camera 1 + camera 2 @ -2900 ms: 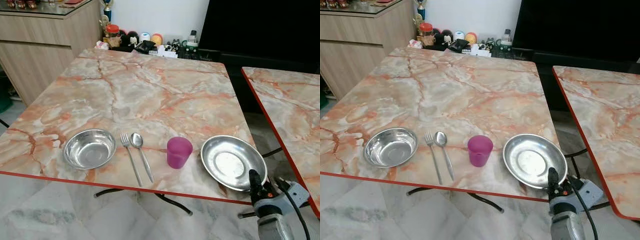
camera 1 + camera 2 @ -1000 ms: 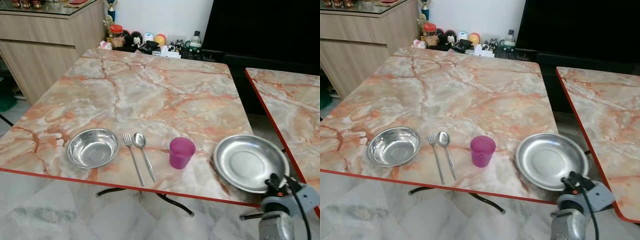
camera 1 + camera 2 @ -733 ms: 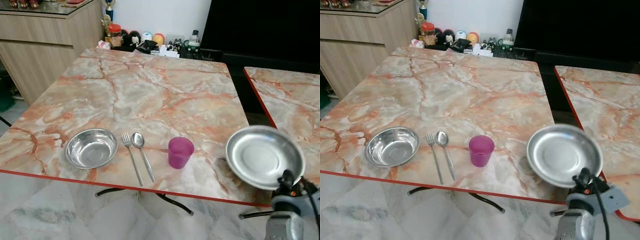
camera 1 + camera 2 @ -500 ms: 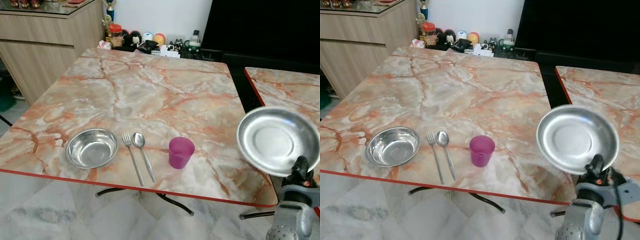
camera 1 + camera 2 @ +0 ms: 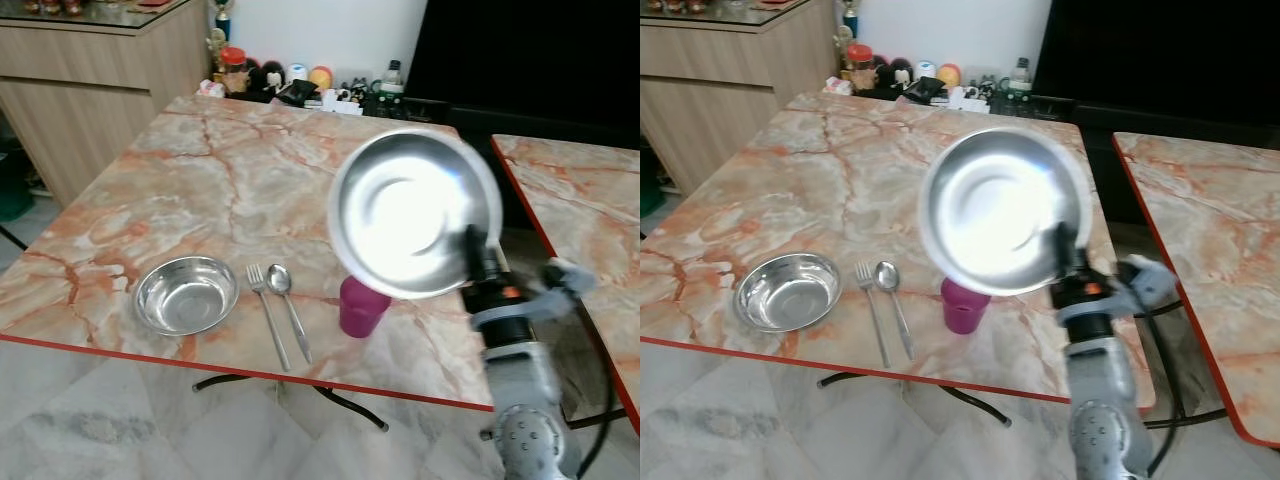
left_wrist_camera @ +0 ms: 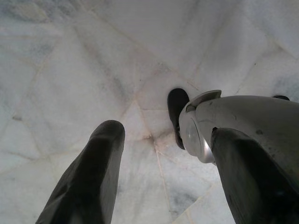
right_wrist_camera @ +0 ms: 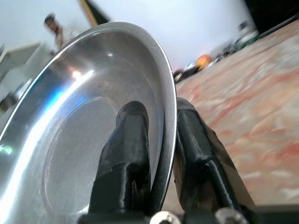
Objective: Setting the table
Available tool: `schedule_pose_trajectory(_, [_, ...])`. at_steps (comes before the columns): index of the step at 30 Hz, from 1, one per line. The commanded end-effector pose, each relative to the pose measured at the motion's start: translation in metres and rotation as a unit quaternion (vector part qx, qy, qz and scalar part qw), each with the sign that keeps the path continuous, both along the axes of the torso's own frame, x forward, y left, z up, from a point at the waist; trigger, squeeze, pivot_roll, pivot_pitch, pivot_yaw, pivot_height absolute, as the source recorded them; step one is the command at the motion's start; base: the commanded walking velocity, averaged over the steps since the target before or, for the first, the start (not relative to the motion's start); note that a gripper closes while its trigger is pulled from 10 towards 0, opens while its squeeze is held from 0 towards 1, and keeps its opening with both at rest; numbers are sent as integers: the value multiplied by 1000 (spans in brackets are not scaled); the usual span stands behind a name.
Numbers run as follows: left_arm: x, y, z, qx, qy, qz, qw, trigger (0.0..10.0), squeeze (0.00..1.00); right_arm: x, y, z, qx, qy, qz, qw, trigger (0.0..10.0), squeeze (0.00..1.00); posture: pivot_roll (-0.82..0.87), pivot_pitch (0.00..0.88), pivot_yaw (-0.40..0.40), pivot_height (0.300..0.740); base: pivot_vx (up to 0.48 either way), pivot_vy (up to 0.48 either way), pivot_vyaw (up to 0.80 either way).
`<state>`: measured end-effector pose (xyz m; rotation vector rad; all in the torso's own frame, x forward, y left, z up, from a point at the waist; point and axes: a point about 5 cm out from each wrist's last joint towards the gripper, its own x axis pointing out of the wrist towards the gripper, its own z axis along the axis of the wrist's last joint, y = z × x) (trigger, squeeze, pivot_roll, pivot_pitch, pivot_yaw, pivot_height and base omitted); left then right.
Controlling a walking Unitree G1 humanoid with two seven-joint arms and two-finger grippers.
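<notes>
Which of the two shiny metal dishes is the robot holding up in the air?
The wide, shallow plate, pinched by its rim in the right gripper and tilted above the purple cup. The deeper bowl sits on the table.

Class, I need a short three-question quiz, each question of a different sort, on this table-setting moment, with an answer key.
1. True or false: the right hand grips the round steel plate by its rim, lifted off the marble-patterned table.
2. What lies directly between the shallow steel bowl and the purple plastic cup? A) a knife B) a steel fork and steel spoon C) a napkin
3. Fill in: the left hand hangs over the pale ____ floor.

Key: 1 true; 2 B; 3 tiled.
</notes>
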<state>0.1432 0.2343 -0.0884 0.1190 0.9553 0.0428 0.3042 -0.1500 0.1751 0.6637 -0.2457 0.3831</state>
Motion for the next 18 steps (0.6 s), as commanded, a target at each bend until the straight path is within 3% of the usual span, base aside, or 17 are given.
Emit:
schedule_pose_trajectory(1, [-6, 2, -2, 4, 9, 2, 1000, 10000, 0, -2, 1, 3, -43, -11, 18, 999, 10000, 0, 21, 104, -75, 740, 0, 0, 0])
schedule_pose_trajectory(4, [-6, 4, -1, 6, 7, 5, 1000, 10000, 0, -3, 6, 5, -65, -20, 31, 997, 10000, 0, 19, 106, -74, 740, 0, 0, 0])
schedule_pose_trajectory(8, [-5, 7, 0, 15, 4, 2, 1000, 10000, 0, -5, 4, 9, -51, -26, 25, 998, 10000, 0, 20, 107, -72, 740, 0, 0, 0])
schedule_pose_trajectory(18, [1, 4, 2, 13, -6, -4, 1000, 10000, 0, -7, 0, 9, -48, -21, 1, 999, 10000, 0, 17, 105, -71, 740, 0, -479, 0])
